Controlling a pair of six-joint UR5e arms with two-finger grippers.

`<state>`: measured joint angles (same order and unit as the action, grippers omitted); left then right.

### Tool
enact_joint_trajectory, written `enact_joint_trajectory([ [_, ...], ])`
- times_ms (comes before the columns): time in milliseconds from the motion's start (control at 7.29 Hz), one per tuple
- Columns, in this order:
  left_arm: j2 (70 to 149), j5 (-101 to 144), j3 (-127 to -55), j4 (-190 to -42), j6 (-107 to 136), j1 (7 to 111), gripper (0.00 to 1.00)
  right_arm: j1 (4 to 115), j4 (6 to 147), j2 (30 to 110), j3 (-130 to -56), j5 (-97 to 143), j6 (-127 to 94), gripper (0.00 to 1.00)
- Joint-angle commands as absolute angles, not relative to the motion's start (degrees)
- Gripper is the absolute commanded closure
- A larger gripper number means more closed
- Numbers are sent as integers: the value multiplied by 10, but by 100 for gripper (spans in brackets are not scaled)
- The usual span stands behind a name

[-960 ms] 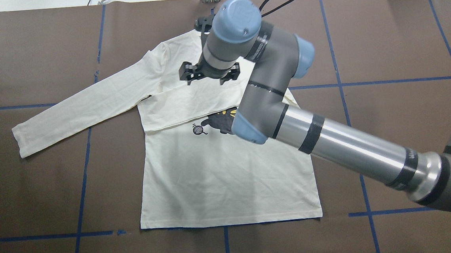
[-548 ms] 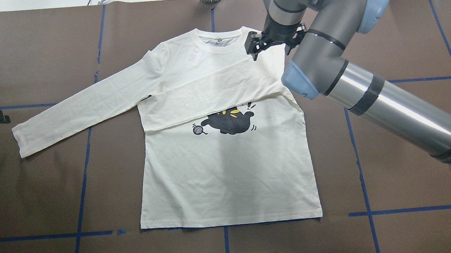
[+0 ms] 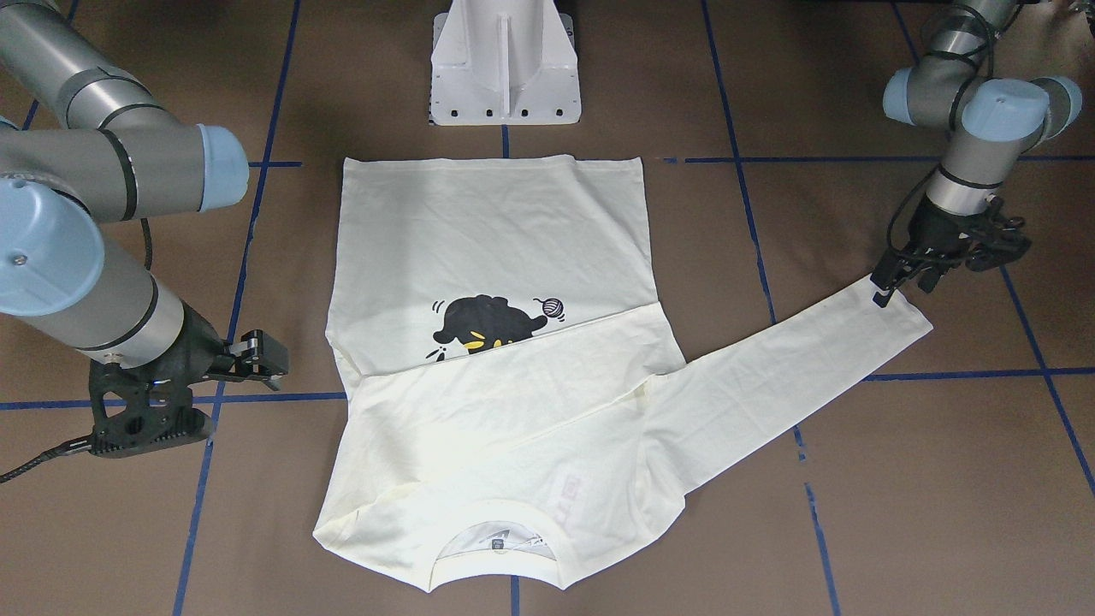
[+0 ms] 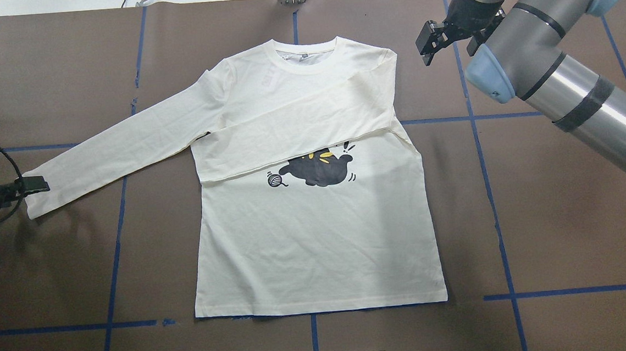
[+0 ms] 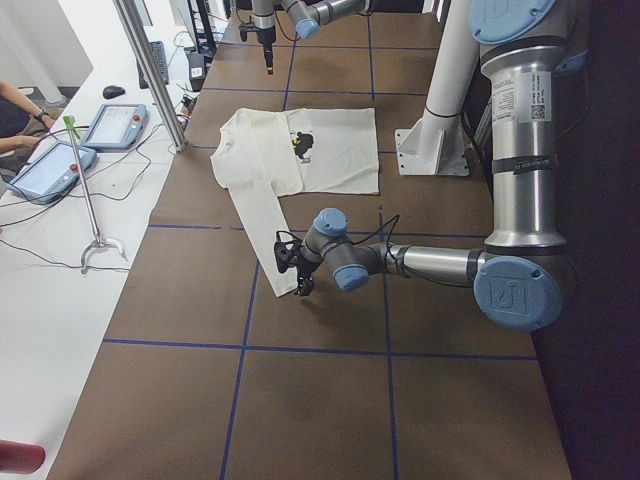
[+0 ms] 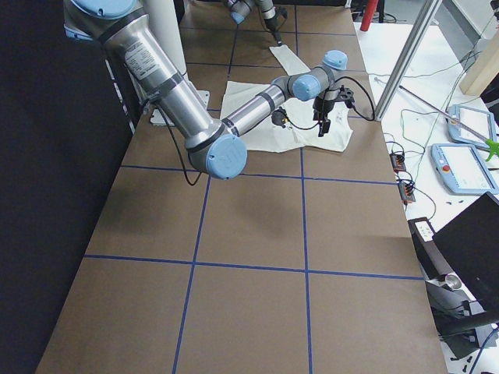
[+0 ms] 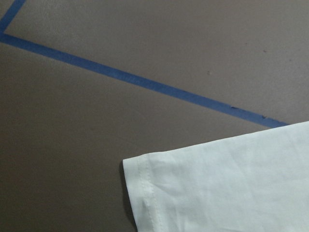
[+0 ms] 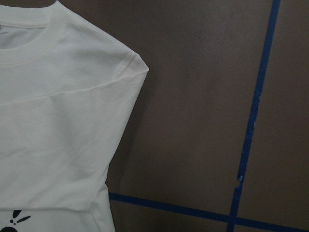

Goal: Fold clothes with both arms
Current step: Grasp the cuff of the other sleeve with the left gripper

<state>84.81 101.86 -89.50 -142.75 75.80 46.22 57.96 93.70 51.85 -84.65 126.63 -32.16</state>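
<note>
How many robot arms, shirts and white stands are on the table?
Robot arms: 2, the left arm and the right arm
Long-sleeved T-shirt: 1
White pedestal: 1
Total: 4

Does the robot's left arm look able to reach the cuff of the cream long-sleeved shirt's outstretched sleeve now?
Probably yes. The left gripper sits right at the outstretched sleeve's cuff, which lies flat on the brown table with nothing over it.
</note>
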Motion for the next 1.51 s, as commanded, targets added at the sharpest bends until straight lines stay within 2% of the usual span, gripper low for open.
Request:
enact_joint_trajectory([
  [0,857,1016,-875,-1427,742,459,11,584,937,521,-849,1274,-316,0],
  [274,857,1017,-878,-1427,740,459,27,584,937,519,-849,1279,-316,0],
  [411,855,1019,-888,-1426,730,460,30,584,936,519,-849,1283,-316,0],
  [686,847,1023,-909,-1424,692,463,30,584,936,519,-849,1288,-316,0],
  [1371,846,1022,-904,-1424,690,462,30,587,936,519,-852,1295,-323,0],
])
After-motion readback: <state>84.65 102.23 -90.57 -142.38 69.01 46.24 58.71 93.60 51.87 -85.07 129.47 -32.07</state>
